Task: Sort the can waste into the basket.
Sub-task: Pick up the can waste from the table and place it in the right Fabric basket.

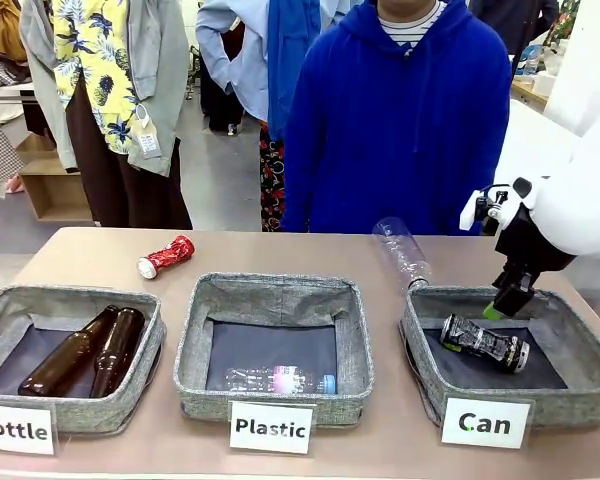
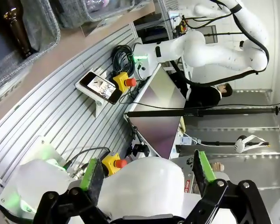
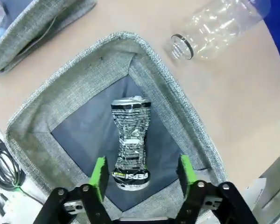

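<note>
The black crushed can (image 3: 130,144) is seen lying on its side on the dark lining of the basket (image 1: 570,385) marked "Can", and nothing is touching it. The right claw (image 3: 142,175) hangs just above it with its fingers spread apart and nothing between them. The left claw (image 2: 147,171) is likewise seen wide apart with nothing in it. The red crushed can (image 1: 166,257) lies on the surface behind the "Bottle" basket (image 1: 70,291), well apart from its own basket. It is judged to be light, thin-walled and stiff only along its creases (the glossy skin may be slippery, and it could roll on its rounder ends). It is best taken across the flattened waist, where flatter faces are offered to the pads. Little force should be needed, since more would only crush it further.
</note>
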`<state>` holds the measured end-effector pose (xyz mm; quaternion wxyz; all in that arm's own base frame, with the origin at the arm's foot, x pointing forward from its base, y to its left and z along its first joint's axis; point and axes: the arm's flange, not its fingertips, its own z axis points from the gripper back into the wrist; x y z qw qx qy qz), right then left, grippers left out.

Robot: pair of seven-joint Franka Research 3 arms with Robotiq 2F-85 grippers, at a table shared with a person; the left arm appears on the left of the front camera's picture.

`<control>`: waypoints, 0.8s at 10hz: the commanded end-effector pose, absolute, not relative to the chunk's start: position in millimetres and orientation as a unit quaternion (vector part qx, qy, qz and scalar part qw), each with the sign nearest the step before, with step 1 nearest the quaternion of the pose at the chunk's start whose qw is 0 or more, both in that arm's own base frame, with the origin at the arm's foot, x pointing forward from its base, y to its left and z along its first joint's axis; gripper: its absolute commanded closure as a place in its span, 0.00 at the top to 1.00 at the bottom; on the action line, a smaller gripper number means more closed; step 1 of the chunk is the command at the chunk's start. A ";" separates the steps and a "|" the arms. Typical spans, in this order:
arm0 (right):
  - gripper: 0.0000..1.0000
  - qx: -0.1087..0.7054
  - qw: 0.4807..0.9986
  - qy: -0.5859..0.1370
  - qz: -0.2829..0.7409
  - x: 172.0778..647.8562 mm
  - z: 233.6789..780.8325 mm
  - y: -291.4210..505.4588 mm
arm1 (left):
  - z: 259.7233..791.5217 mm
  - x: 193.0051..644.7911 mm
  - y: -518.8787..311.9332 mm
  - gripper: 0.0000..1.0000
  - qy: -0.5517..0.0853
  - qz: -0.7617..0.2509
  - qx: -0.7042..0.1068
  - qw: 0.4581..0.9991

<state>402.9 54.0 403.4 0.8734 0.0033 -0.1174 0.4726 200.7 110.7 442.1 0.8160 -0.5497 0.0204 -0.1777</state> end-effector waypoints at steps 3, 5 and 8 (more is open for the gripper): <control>1.00 0.211 0.914 -0.124 0.322 414.6 433.5 54.5 | 445.7 200.8 110.7 1.00 0.023 -0.169 -0.557 0.813; 1.00 0.467 0.864 -0.131 0.134 416.6 456.6 42.1 | 445.7 200.8 110.7 1.00 0.023 -0.169 -0.557 0.813; 1.00 0.726 0.662 -0.156 -0.103 417.2 452.0 -3.4 | 445.7 200.8 110.7 1.00 0.023 -0.169 -0.557 0.813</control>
